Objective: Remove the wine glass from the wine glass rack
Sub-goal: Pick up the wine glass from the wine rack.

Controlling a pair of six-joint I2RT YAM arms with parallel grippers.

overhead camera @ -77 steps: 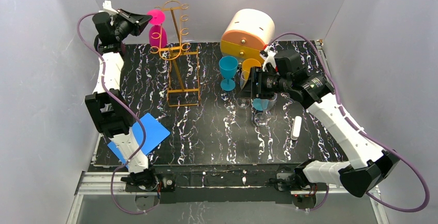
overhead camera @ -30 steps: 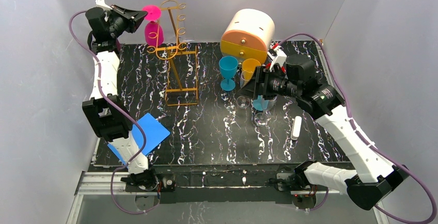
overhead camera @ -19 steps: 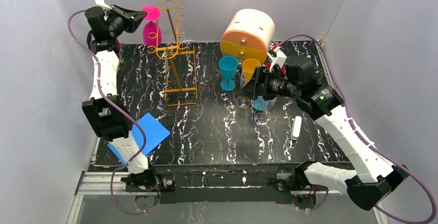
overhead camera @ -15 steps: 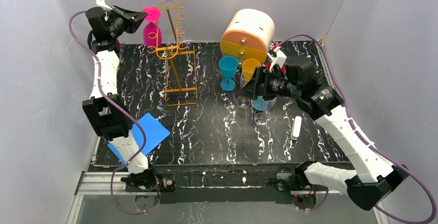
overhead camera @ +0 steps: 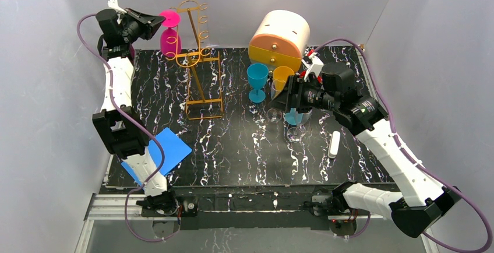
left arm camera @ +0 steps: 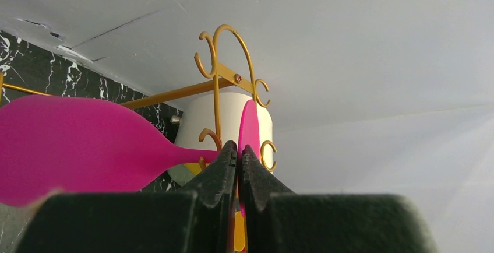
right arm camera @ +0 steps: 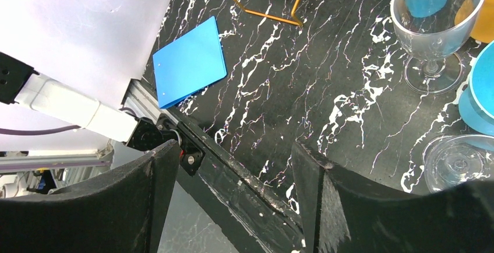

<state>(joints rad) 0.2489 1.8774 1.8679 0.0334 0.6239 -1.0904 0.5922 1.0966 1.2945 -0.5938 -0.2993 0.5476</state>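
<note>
Pink wine glass is up at far left, inverted, foot on top and bowl hanging below, just left of the wine glass rack near its upper hooks. Can't tell from either view whether it's touching the wire or already clear. Left gripper has it by the stem: in the wrist view the fingers are pinched fully together on the stem right under the foot disc, bowl off to the left, rack hooks behind. The rack stands upright on the far-left part of the black marble table. Right gripper hovers over the right-centre of the table, jaws wide apart, holding nothing; its wrist view shows bare table between the fingers. A clear glass stands upright just beside it. Teal goblet and orange cup sit in front of the round drawer box, far centre. Blue sheet lies near left, white stick on the right.
</note>
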